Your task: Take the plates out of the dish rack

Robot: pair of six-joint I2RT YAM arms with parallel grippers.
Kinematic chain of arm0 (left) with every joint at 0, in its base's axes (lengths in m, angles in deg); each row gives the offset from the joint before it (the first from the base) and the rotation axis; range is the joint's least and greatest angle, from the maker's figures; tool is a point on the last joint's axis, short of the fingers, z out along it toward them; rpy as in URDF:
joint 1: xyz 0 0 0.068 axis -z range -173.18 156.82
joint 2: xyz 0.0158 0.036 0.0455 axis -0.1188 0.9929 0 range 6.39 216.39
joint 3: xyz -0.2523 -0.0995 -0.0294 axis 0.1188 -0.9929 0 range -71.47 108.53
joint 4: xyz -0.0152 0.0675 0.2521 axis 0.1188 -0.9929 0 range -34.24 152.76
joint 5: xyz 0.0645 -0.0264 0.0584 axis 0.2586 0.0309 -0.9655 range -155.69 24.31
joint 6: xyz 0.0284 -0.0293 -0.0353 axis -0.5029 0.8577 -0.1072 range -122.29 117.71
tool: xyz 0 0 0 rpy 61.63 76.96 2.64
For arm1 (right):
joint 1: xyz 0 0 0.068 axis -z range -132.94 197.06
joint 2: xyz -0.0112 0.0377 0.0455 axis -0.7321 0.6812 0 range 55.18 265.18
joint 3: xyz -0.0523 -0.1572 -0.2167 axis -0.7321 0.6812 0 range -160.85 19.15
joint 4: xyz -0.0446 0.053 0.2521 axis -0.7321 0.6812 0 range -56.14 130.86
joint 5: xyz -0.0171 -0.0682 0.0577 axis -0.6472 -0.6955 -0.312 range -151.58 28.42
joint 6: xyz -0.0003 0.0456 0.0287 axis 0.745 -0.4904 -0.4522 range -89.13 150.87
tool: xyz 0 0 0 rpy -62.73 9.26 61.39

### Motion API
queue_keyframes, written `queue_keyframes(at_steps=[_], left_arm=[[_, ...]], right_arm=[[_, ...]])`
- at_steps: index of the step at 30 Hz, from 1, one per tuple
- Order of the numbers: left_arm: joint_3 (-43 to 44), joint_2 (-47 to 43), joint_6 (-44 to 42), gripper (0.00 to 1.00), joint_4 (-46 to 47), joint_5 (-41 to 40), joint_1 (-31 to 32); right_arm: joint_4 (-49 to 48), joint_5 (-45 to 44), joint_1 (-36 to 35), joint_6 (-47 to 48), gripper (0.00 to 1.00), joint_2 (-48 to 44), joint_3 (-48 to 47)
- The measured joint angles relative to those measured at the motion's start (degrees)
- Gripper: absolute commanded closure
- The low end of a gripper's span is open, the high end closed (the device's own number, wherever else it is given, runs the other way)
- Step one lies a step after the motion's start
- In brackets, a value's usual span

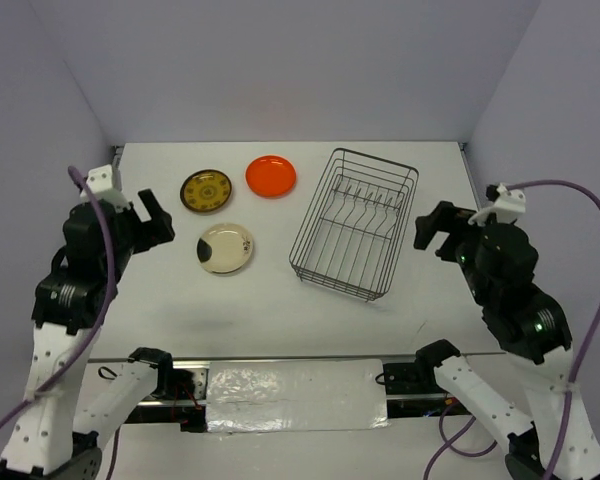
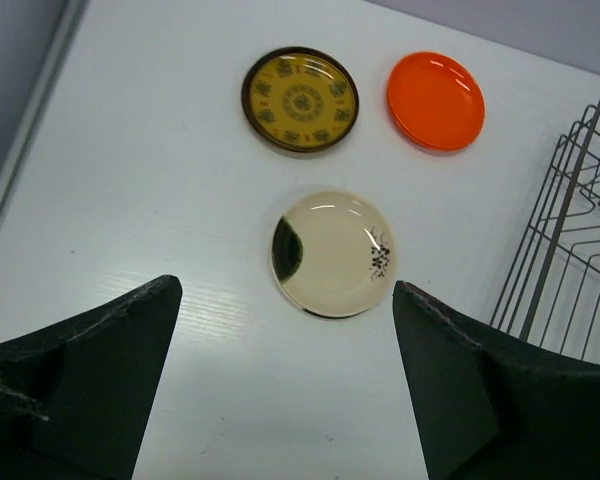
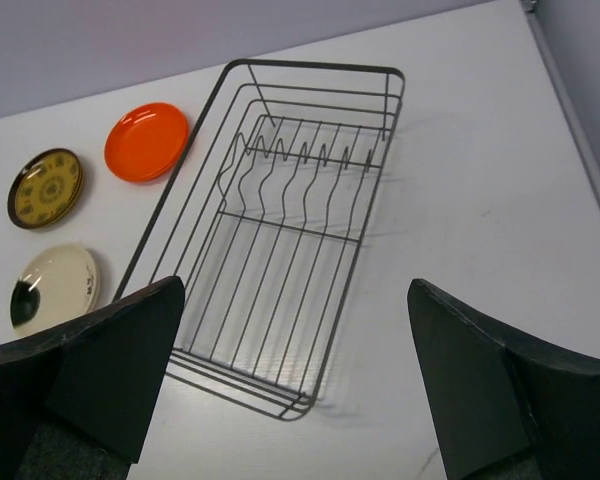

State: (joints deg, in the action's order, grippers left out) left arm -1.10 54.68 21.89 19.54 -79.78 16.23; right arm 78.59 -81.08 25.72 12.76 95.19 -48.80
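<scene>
Three plates lie flat on the white table left of the dish rack (image 1: 355, 222): an orange plate (image 1: 271, 176), a yellow-brown patterned plate (image 1: 206, 191) and a cream plate with a dark blotch (image 1: 226, 247). No plate stands in the dark wire rack (image 3: 280, 230). My left gripper (image 1: 152, 222) hovers open at the left, with the cream plate (image 2: 333, 253) ahead of its fingers. My right gripper (image 1: 427, 228) hangs open just right of the rack. Nothing is between either pair of fingers.
Purple-grey walls close in the table at the back and both sides. A silver foil strip (image 1: 295, 396) lies along the near edge between the arm bases. Purple cables (image 1: 590, 215) loop off both arms.
</scene>
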Motion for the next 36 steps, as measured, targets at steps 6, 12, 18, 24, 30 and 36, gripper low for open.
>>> queue_keyframes(at_steps=[6,12,18,24,30,36], left_arm=[[-6.0,-14.7,-1.9,0.00,-1.7,-2.2,0.1],[-7.9,-21.7,-1.9,0.01,-3.1,-3.0,0.1],[-11.7,-22.3,-1.8,0.01,-5.7,-3.8,0.1],[-12.2,-22.3,-1.7,0.00,-6.3,-4.2,0.1],[-12.2,-22.3,-1.6,0.00,-6.3,-5.1,0.1],[-12.5,-22.6,-1.5,0.01,-5.9,-5.2,0.1]], right_arm=[[6.8,-2.8,0.0,1.6,0.00,-9.6,-0.7],[9.8,-0.3,0.0,3.8,0.00,-16.0,-0.7],[10.6,1.8,0.0,4.1,0.00,-16.3,0.6],[10.6,2.8,0.0,4.0,0.00,-15.8,2.1],[9.6,4.0,0.0,3.3,0.00,-13.8,2.5],[8.5,5.4,0.0,2.3,0.00,-13.0,4.2]])
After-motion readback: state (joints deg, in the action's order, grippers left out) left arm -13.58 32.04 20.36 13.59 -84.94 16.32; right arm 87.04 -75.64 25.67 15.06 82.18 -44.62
